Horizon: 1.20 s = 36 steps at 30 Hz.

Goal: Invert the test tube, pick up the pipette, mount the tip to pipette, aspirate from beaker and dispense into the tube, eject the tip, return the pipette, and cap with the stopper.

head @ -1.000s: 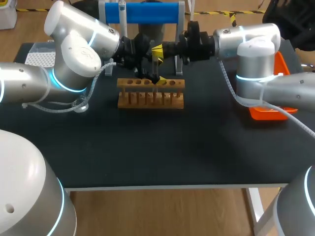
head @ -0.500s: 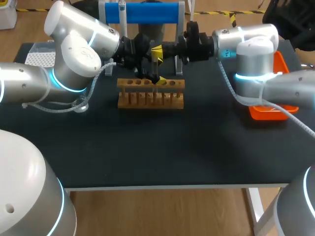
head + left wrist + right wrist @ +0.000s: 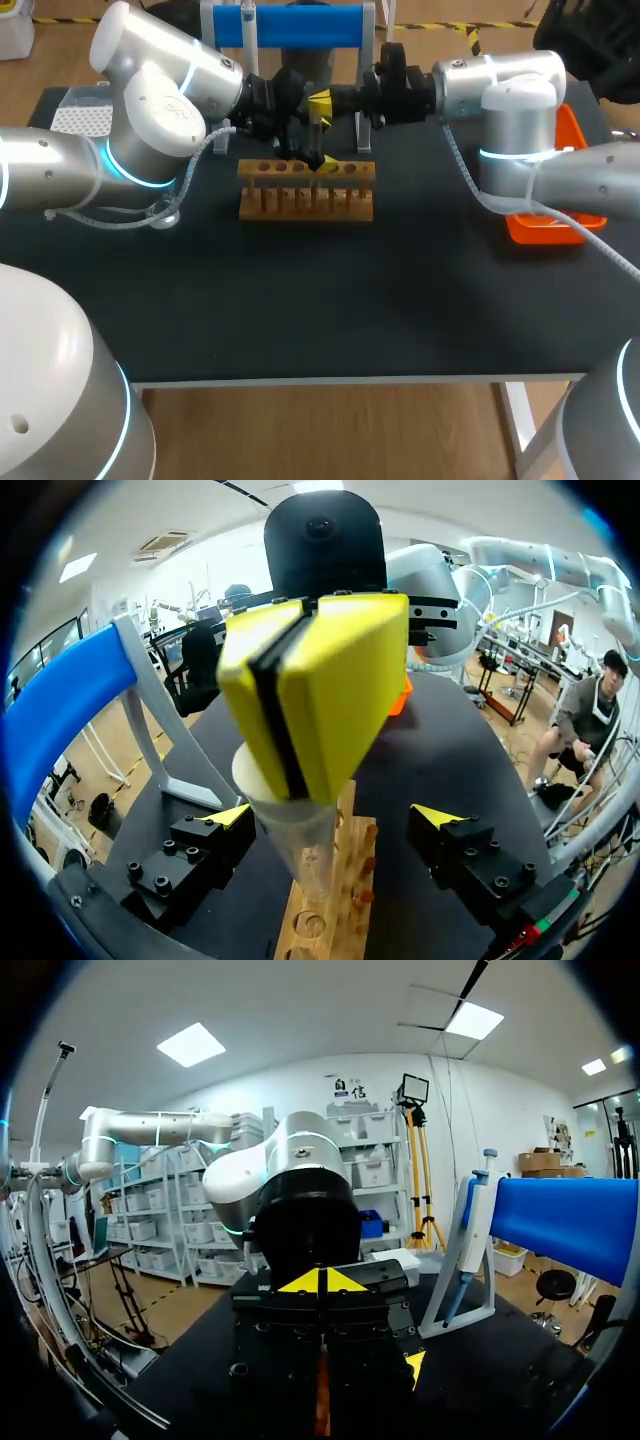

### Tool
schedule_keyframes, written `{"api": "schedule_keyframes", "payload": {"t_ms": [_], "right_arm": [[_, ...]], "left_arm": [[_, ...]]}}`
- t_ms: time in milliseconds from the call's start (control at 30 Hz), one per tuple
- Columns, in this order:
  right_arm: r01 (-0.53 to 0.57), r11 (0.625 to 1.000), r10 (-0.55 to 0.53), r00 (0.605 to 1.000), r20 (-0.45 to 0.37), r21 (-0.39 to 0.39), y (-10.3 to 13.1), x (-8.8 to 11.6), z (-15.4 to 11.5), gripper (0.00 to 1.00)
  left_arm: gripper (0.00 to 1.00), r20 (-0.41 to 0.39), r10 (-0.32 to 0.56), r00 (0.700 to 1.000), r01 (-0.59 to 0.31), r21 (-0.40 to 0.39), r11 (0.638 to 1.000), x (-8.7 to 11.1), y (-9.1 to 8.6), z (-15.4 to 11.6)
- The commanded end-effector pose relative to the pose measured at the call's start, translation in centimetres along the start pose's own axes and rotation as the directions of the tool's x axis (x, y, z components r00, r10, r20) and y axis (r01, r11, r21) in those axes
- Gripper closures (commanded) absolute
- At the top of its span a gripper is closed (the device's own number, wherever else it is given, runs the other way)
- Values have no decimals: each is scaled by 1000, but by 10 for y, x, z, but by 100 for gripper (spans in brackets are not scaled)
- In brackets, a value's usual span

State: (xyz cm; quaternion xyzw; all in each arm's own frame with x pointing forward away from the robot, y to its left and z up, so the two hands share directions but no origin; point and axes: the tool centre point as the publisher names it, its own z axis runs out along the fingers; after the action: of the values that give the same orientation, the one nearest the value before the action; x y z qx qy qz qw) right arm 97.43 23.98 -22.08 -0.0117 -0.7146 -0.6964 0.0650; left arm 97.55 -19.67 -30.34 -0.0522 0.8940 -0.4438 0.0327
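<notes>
Right end effector: clenched on nothing, tips at test tube's upper end, yellow pads pressed close. Tube stands upright in wooden rack, not held, rim uppermost by the look of it. Lower end in a rack hole; fully seated or not, cannot tell.

Left end effector: released, tips wide apart either side of tube, no contact.

Change vs 1 s ago, head view:
- Right forearm: slightly lower; wrist nudged a little twd centre & back.
- Yellow tips over rack: barely shifted.
- Left arm: no visible change.
- Tube: same spot in rack.

Assessment: reads as fine adjustment only, prob. settling tube into rack after inversion, or lining up to grip it; cannot separate the two. Step 1 not confirmed complete.

Pipette: on blue stand at bench rear, untouched. All later steps outstanding.

Risk: tube end catching rack edge if pressed off-centre. Recommend slow descent.
</notes>
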Motion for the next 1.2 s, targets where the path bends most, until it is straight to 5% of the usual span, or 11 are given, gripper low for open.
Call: {"api": "schedule_keyframes", "payload": {"t_ms": [33, 167, 200, 267, 300, 333, 633, 1200], "right_arm": [[11, 1000, -11, 1000, 2, -18, 7, 1, -9, 100], [33, 999, -33, 999, 18, -24, 16, 4, -22, 100], [46, 999, -46, 999, 27, -17, 18, 5, -26, 86], [71, 997, -71, 997, 44, 1, 18, 7, -34, 43], [90, 996, -91, 994, 53, 17, 18, 7, -39, 3], [103, 994, -104, 993, 61, 30, 17, 8, -43, 0], [132, 984, -147, 981, 126, 115, 9, 15, -96, 0], [47, 960, -111, 969, 222, 276, -51, 33, -170, 0]], "left_arm": [[0, 0, 0, 1000, 0, 3, 1000, 0, 1, 0], [0, 0, 0, 1000, 0, 3, 1000, 0, 1, 0], [0, 0, 0, 1000, 0, 3, 1000, 0, 1, 0], [0, 0, 0, 1000, 0, 3, 1000, 0, 1, 0], [0, 0, 0, 1000, 0, 3, 1000, 0, 1, 0], [0, 0, 0, 1000, 0, 3, 1000, 0, 1, 0], [0, 0, 0, 1000, 0, 3, 1000, 0, 1, 0], [0, 0, 0, 1000, 0, 3, 1000, 0, 1, 0]]}}
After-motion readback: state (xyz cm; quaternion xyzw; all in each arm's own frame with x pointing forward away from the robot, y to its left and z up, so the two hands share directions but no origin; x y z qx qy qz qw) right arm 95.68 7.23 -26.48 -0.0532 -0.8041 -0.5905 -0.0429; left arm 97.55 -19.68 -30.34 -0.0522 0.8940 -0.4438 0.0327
